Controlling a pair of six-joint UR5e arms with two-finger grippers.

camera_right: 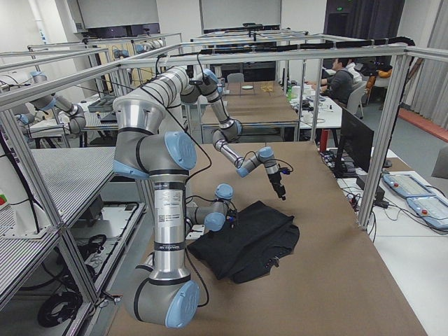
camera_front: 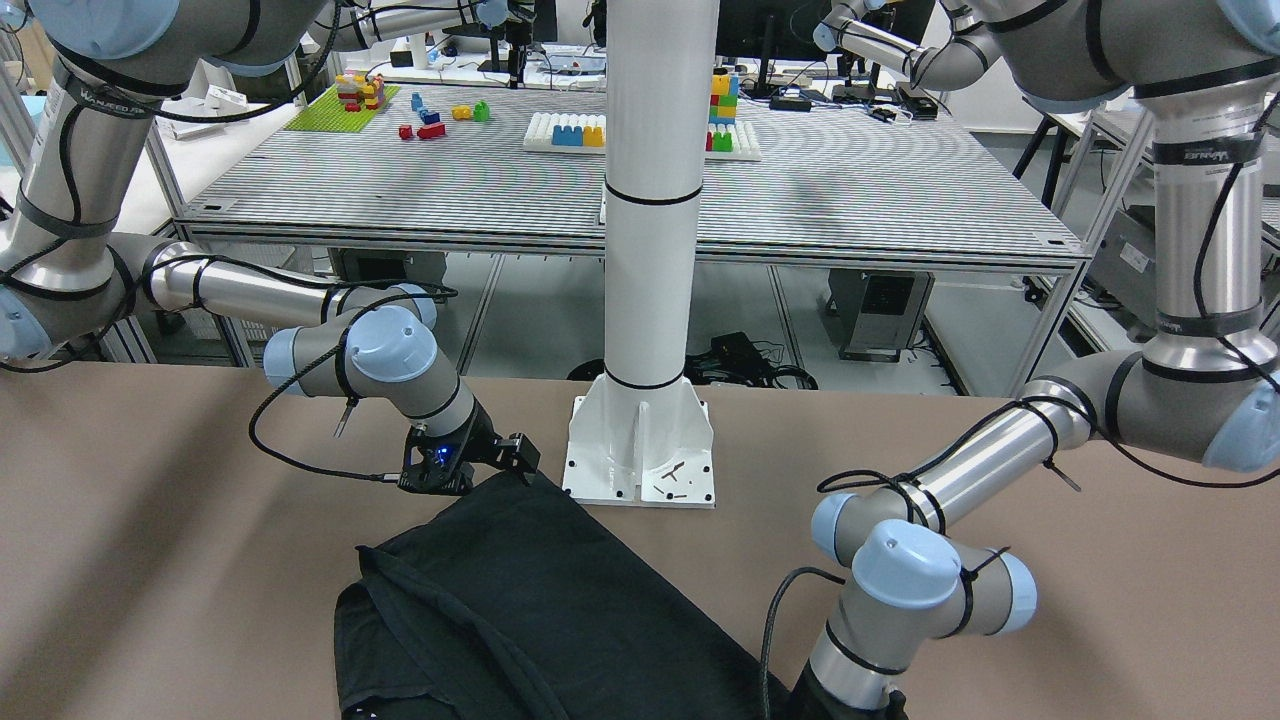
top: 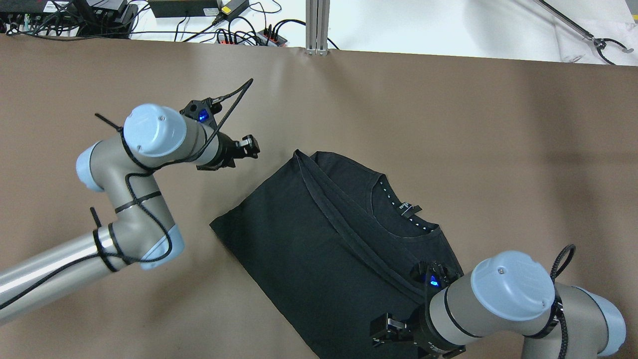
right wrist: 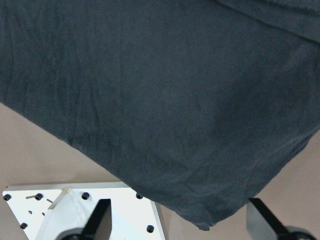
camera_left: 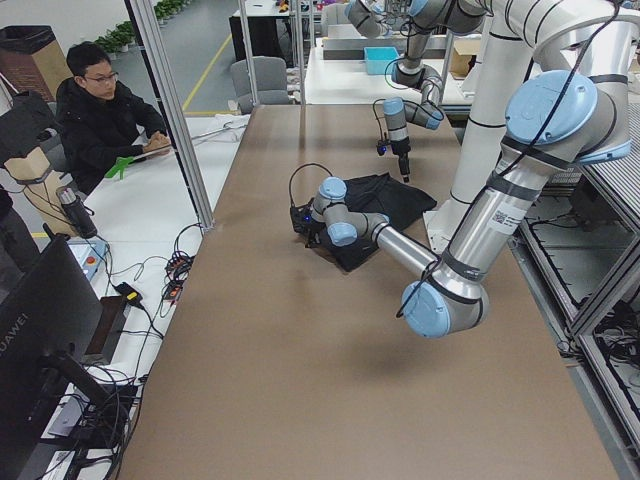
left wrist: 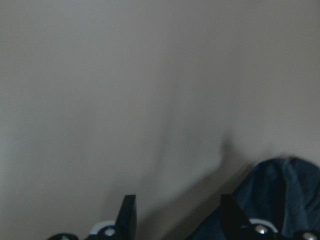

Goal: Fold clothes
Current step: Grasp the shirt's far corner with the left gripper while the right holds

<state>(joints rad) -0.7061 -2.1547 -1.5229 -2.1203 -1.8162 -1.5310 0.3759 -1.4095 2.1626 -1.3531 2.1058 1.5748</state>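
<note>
While the shirt (top: 309,249) lies part-folded on the table (top: 448,124) overhead, the left gripper (top: 250,146) sits just beside its far corner and the right gripper (top: 380,333) at the near edge. Left wrist: fingers (left wrist: 129,216) spread, nothing between, probably lining up a grab. Right wrist: fingers (right wrist: 101,220) apart too, with the hem ahead and the base (right wrist: 50,205) beside it.

T-shirt (top: 324,239): plain black, white-dotted neckline
table (top: 473,124): brown
pillar base (camera_front: 640,445): white
arm joint caps (top: 154,130): pale blue
far table (camera_front: 850,190): fine grey stripes
</note>
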